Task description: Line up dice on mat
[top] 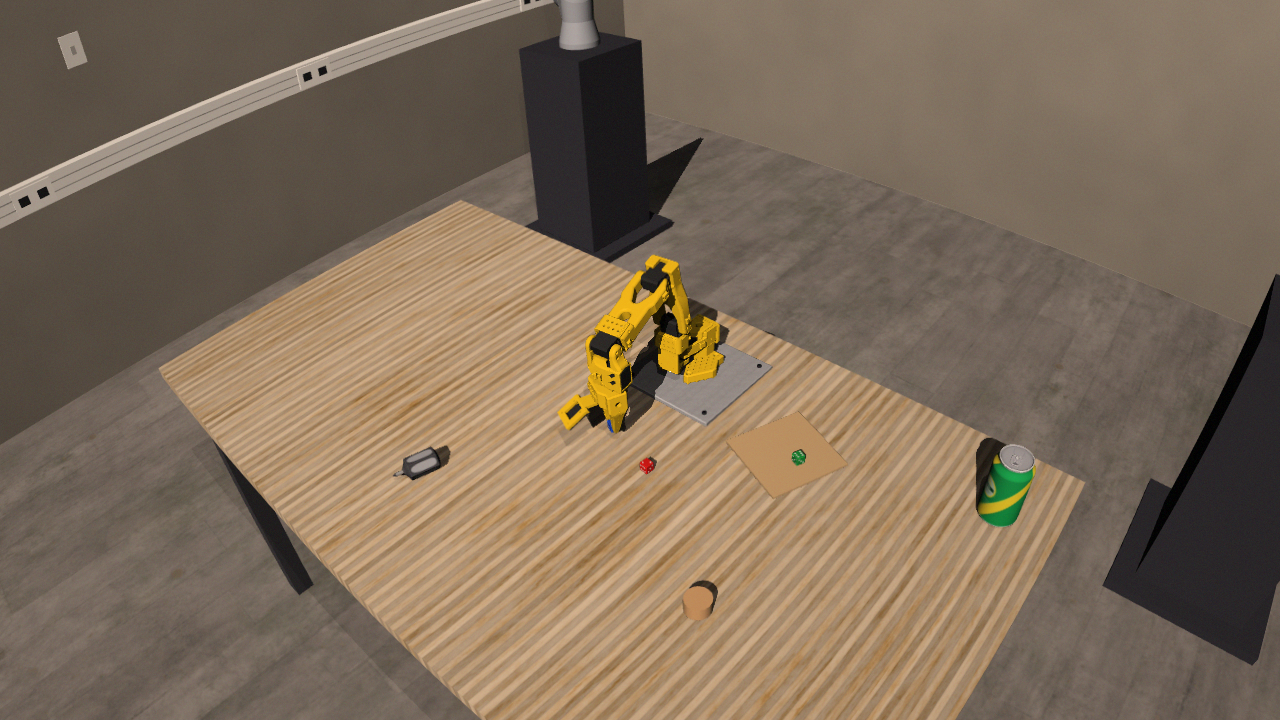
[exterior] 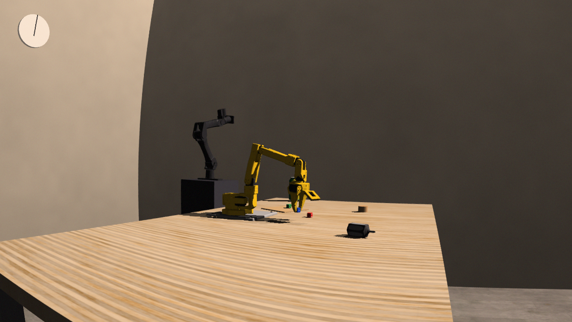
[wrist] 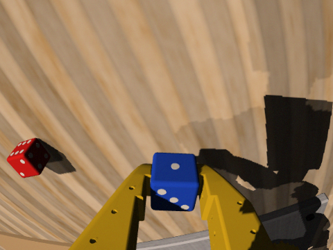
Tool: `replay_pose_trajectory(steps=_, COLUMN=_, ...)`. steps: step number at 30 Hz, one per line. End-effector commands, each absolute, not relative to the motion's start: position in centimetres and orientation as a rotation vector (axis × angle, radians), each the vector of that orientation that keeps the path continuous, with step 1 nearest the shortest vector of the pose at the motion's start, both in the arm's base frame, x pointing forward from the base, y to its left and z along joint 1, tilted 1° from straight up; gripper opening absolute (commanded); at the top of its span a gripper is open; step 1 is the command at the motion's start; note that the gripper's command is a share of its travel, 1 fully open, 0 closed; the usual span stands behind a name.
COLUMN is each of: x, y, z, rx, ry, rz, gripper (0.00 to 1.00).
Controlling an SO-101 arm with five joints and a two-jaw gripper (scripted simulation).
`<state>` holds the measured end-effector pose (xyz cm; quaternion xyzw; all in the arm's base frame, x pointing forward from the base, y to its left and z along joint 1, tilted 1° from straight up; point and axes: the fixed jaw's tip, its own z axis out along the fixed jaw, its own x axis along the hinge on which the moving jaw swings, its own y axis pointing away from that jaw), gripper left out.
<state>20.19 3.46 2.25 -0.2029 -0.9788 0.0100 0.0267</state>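
Note:
My yellow gripper [top: 612,424] [exterior: 298,208] [wrist: 175,180] is shut on a blue die [wrist: 174,180] [exterior: 298,209] [top: 610,427] and holds it just above the table, left of the base plate. The blue die shows one white pip on its far face and three on its near face in the wrist view. A red die [top: 647,464] [exterior: 309,214] [wrist: 27,157] lies on the bare wood a short way off. A green die [top: 798,456] [exterior: 288,205] sits near the middle of the tan mat [top: 760,456] [wrist: 28,246].
A grey base plate [top: 716,394] holds the arm. A small dark device [top: 420,462] [exterior: 357,230] lies to the left. A brown cylinder [top: 698,600] [exterior: 362,208] stands near the front edge. A green can [top: 1006,485] stands at the right end.

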Motion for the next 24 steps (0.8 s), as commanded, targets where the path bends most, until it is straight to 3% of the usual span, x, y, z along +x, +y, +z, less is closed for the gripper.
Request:
replay_pose_trajectory(steps=1, x=20.4, y=3.4, z=3.7, rx=-0.630, ry=-3.044, rz=0.018, gripper=0.00)
replay_pose_trajectory(steps=24, x=20.5, y=5.3, z=4.3, rx=-0.495, ry=-3.072, rz=0.019, gripper=0.00)
